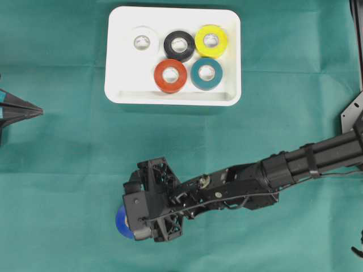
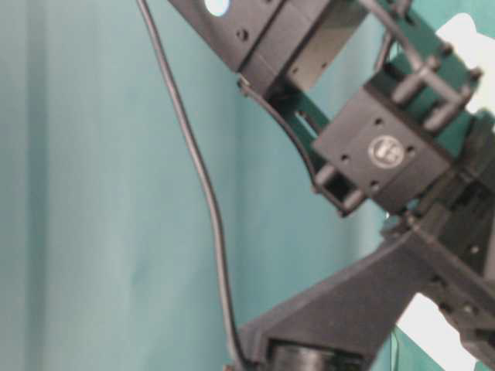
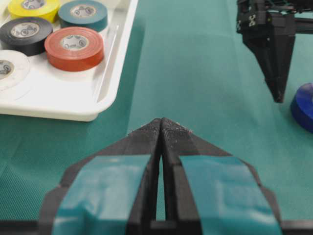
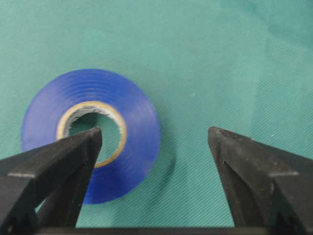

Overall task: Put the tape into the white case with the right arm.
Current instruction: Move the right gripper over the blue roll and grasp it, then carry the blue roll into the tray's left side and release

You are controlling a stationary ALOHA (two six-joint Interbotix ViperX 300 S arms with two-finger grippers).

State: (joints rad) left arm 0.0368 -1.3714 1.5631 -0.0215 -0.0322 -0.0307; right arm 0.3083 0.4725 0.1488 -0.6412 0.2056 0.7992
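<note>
A blue tape roll (image 4: 90,134) lies flat on the green cloth, apart from the white case (image 1: 119,68). My right gripper (image 4: 155,134) hangs open over the roll. Its left fingertip sits above the roll's hole, and its right fingertip stands off to the right over bare cloth. From overhead, the right arm (image 1: 244,184) reaches in from the right and its wrist covers most of the blue tape roll (image 1: 120,222). The left gripper (image 3: 161,123) is shut and empty at the left edge of the cloth, where it appears overhead as the left gripper (image 1: 25,111).
The white case (image 3: 110,73) holds several rolls: white (image 1: 142,41), black (image 1: 179,45), yellow (image 1: 211,41), red (image 1: 170,76) and teal (image 1: 206,73). The table-level view is filled by the black arm (image 2: 371,154) up close.
</note>
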